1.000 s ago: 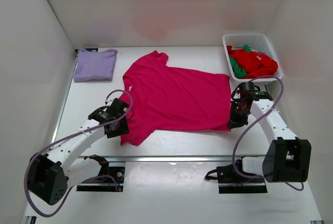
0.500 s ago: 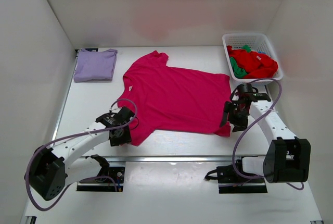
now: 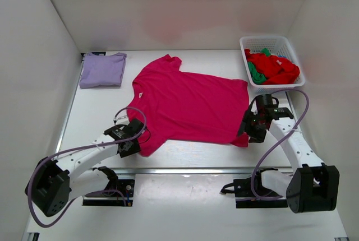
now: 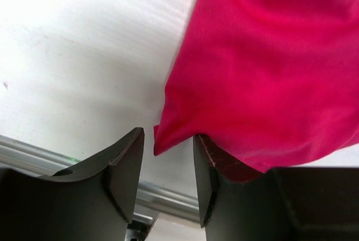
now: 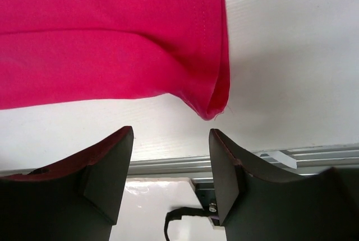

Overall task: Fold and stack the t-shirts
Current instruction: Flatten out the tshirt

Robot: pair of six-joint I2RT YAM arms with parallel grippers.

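Magenta t-shirt (image 3: 188, 103) lies on desk (image 3: 101, 112): soft, limp (probably light); pinch its 7 and 5 o'clock corners. Left end effector (image 4: 168, 140), right end effector (image 5: 171, 134): unclenched, gripping nothing.

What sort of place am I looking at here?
Likely a robotics lab test cell: white walls box in the table, two robot arms sit at its near edge, a magenta t-shirt lies spread out.

On the table (image 3: 101, 117), spread shirt (image 3: 190, 103) lies centre, folded shirt (image 3: 102, 70) far-left, basket (image 3: 268, 37) far-right.
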